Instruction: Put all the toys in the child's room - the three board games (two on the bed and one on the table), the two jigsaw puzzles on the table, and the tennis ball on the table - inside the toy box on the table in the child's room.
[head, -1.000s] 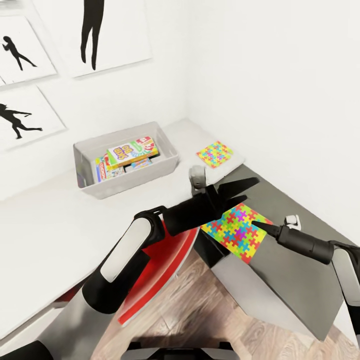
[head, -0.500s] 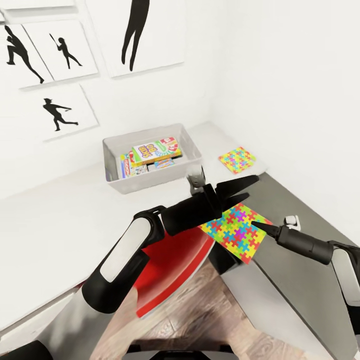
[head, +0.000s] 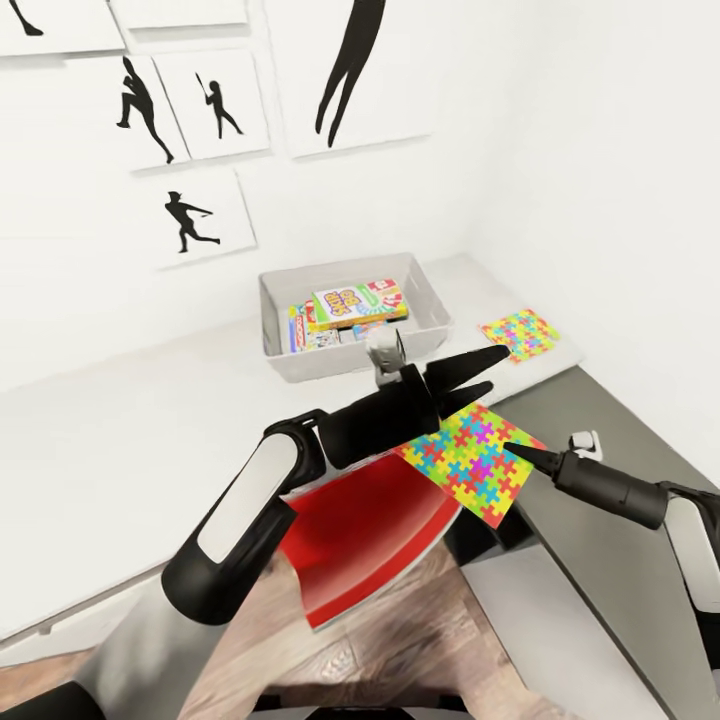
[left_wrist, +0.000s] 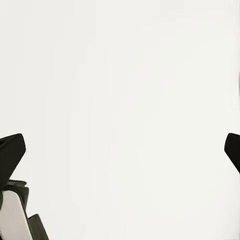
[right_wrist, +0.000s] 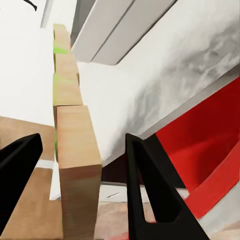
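Centre frame: your right gripper pinches one jigsaw puzzle; your left gripper is spread. The toy box sits upper centre on the table, the second puzzle right of it, silhouette prints on the wall.

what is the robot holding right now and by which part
The right pincer holds a jigsaw puzzle by its edge, off the table; the wrist view shows the thin square edge-on between the fingers. The left pincer is open and holds nothing.
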